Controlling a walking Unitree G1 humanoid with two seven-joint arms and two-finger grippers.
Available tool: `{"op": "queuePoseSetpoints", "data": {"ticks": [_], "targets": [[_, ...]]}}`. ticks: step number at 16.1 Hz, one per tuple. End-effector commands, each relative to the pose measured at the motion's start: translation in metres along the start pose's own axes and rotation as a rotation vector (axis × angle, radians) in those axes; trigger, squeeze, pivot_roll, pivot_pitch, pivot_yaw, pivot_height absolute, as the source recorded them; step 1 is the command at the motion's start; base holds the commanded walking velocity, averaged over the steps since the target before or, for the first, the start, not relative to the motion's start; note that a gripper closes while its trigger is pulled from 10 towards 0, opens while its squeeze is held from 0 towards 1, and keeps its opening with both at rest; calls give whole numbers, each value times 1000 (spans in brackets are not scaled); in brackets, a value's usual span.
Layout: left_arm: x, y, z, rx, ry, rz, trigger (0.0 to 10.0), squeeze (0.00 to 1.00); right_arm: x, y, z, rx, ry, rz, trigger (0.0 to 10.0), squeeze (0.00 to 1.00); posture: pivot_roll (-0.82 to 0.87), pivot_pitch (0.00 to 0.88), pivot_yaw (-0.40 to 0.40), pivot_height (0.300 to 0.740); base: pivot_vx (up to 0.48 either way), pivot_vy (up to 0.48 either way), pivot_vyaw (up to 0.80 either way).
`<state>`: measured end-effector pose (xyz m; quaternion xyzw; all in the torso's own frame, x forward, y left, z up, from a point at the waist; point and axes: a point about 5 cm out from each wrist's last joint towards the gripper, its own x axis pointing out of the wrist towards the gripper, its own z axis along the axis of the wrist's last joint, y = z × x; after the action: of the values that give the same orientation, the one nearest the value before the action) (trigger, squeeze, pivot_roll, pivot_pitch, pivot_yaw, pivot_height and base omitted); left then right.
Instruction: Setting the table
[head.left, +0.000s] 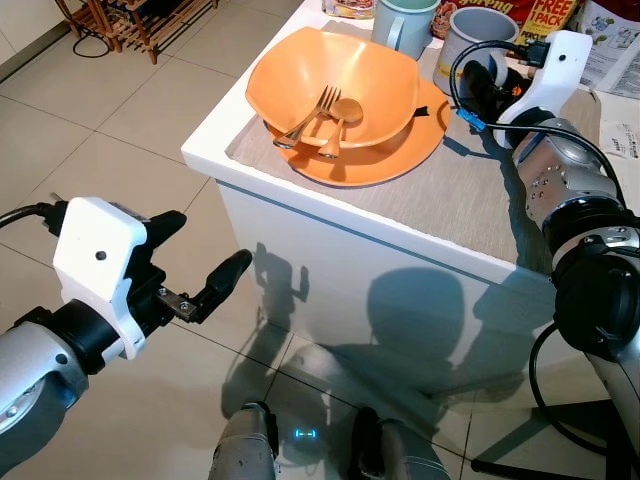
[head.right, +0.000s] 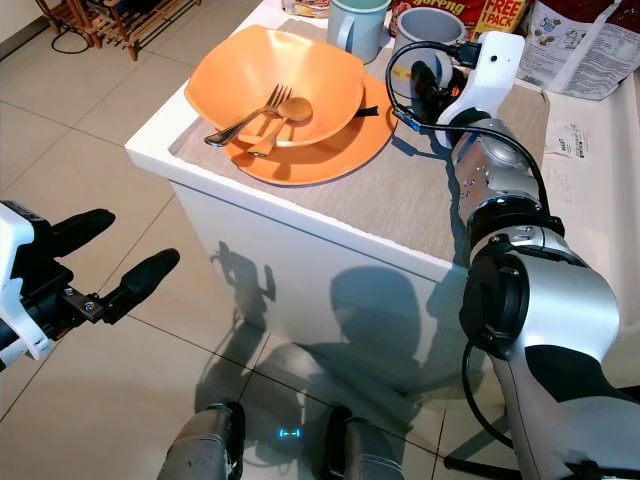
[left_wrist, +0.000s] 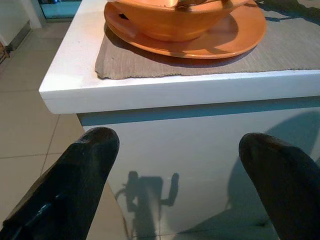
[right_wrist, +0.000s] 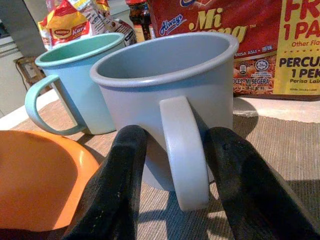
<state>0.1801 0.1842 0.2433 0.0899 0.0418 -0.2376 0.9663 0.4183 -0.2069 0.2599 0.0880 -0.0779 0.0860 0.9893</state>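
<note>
Reaching over the white table (head.left: 205, 150), the right gripper (head.left: 478, 82) sits at the grey mug (head.left: 470, 40), behind the orange plate (head.left: 400, 155). An orange bowl (head.left: 300, 75) rests on that plate, holding a metal fork (head.left: 310, 115) and a metal spoon (head.left: 340, 120). A pale green mug (head.left: 403, 22) stands just beside the grey one. The left gripper (head.left: 195, 265) hangs over the tiled floor (head.left: 120, 110), fingers spread and holding nothing.

From the right eye, a woven grey placemat (head.right: 420, 190) lies under the plate and mugs, with red snack packets (head.right: 500, 12) behind.

Along the left wrist, both black fingers (left_wrist: 75, 180) stand wide apart below the table edge.

Along the right wrist, the fingers (right_wrist: 117, 185) straddle the grey mug's handle (right_wrist: 185, 150), one on each side, close against it but not clearly pressing.
</note>
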Motion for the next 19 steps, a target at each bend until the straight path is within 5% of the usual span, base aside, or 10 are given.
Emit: {"op": "queuePoseSetpoints", "data": {"ticks": [1, 14, 19], "targets": [[-6, -18, 12, 76, -49, -67, 10000, 0, -1, -2, -2, 11, 18, -1, 0, 0, 410, 237, -58, 740, 0, 0, 0], [-2, -21, 14, 83, -53, -72, 10000, 0, -2, -5, -2, 16, 15, -13, 0, 0, 402, 223, -54, 740, 0, 0, 0], [18, -7, 3, 113, -55, 31, 10000, 0, 2, 0, 40, -126, -179, 18, 0, 0, 258, 126, -81, 740, 0, 0, 0]]}}
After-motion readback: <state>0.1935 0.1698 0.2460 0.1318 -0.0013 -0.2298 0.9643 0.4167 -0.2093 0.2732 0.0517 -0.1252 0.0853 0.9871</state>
